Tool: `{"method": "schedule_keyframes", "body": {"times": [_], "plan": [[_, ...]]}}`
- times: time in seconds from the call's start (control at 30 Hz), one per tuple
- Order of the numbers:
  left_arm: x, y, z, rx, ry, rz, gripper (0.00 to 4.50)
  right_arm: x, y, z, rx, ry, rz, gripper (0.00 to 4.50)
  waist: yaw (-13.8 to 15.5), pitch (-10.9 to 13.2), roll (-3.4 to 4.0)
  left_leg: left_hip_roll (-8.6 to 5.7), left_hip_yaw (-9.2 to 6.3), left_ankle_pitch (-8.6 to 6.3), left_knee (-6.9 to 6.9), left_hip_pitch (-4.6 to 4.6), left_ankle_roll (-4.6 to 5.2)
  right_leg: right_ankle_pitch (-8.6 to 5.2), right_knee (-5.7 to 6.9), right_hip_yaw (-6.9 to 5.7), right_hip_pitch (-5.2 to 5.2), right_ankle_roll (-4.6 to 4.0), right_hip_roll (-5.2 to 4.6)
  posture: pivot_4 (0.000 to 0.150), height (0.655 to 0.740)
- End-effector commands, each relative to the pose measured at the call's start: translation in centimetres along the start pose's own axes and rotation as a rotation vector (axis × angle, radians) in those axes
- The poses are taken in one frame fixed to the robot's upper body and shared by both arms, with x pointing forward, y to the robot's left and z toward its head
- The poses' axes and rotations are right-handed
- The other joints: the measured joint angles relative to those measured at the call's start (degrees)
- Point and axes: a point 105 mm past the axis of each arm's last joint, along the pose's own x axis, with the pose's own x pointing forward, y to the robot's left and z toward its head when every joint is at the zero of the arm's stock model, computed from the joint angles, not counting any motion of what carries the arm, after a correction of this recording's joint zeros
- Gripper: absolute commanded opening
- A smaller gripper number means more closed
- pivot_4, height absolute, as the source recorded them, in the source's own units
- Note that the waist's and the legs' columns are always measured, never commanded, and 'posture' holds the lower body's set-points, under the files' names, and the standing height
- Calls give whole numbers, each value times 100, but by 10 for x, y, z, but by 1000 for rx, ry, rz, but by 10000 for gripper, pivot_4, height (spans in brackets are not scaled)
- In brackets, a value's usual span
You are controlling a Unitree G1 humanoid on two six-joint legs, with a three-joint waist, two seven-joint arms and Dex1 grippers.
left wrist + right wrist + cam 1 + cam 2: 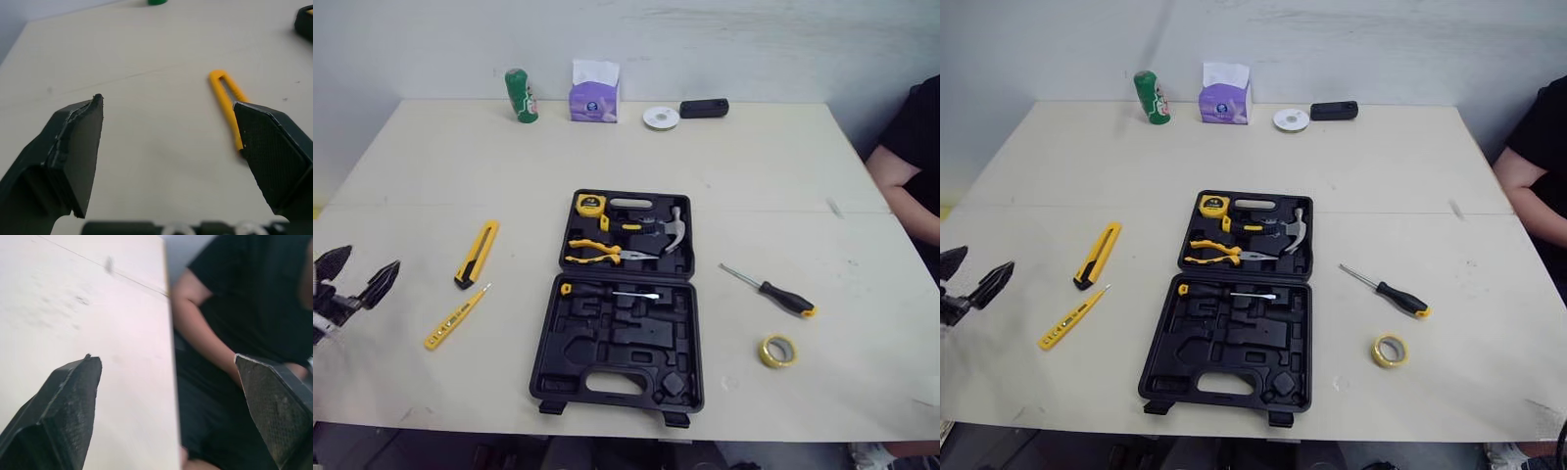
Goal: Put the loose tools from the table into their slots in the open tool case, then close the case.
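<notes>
As it lies open at the middle of the tabletop (754, 176), case (607, 338) holds hammer (666, 230), pliers (597, 253), measure (590, 204) and one driver (607, 292). Person (915, 147), seated at right edge. Left end effector (367, 260), released, fingers spread, near left edge. Right end effector (164, 357), released, over right edge by the person. Left of case, apart from it: knife (477, 253), tester (456, 316). Right of case: screwdriver (770, 291), tape (778, 351) just in front of it

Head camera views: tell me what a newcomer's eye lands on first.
The open black tool case in the middle of the table, many slots empty. Loose tools flank it: a yellow utility knife and tester pen on the robot's left, a screwdriver and tape roll on its right.
</notes>
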Motion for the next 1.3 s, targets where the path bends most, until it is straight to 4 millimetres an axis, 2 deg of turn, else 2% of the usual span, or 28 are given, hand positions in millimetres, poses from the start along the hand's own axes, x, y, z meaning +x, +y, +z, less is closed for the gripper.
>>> {"method": "schedule_keyframes", "body": {"times": [0.03, 0.1, 0.2, 0.33, 0.47, 0.63, 0.8, 0.9, 1.3], "plan": [[30, -53, 51, 5, -125, -303, 44576, 24, 19, 34, -17, 2, 229, 45000, 18, 1, -1, -1, 0, 1, 0, -2, 2, 1, -2, 0, 2, 2, -1, 1500, 7400], [36, -74, 59, -16, -129, -412, 44576, 33, 25, 41, -11, 45, 289, 45000, 16, 4, 6, -3, 0, 1, 24, -9, 5, 8, 0, 4, 3, 14, -2, 1500, 7400], [40, -109, 69, -136, -120, -597, 44576, 47, 50, 52, -33, 87, 470, 45000, 5, 4, 5, -3, -2, 2, 24, -8, 6, 9, -4, 3, 7, 17, 0, 1500, 7400], [39, -140, 74, -170, -89, -751, 44576, 61, 66, 55, -13, 118, 568, 45000, 3, 8, 0, 2, -3, 5, 19, -10, 0, 7, -9, 2, 5, 13, 11, 1500, 7400], [30, -178, 83, -154, -63, -964, 44576, 78, 74, 53, 4, 156, 629, 45000, 15, 14, 3, -2, -2, 18, 40, -25, -18, 10, -11, 2, 3, 20, 10, 1500, 7400], [13, -213, 74, -99, 28, -1184, 44576, 89, 88, 54, 4, 213, 714, 45000, 31, 16, 8, -4, -9, 22, 45, -40, -17, 14, -15, -1, -1, 27, 10, 1500, 7400], [10, -228, 79, -110, 5, -1260, 44576, 106, 96, 58, 40, 244, 713, 45000, 28, 20, 14, -4, -10, 27, 50, -50, -13, 15, -14, -3, -5, 28, 10, 1500, 7400], [11, -234, 79, -100, -5, -1278, 44576, 115, 100, 54, 36, 273, 720, 45000, 19, 20, 14, -5, -10, 29, 53, -50, -12, 15, -12, -3, -5, 29, 10, 1500, 7400], [8, -238, 72, -98, 35, -1290, 44576, 126, 107, 39, 18, 305, 738, 45000, 32, 21, 15, -6, -11, 34, 57, -55, -13, 17, -15, -4, -8, 32, 11, 1500, 7400]]}}
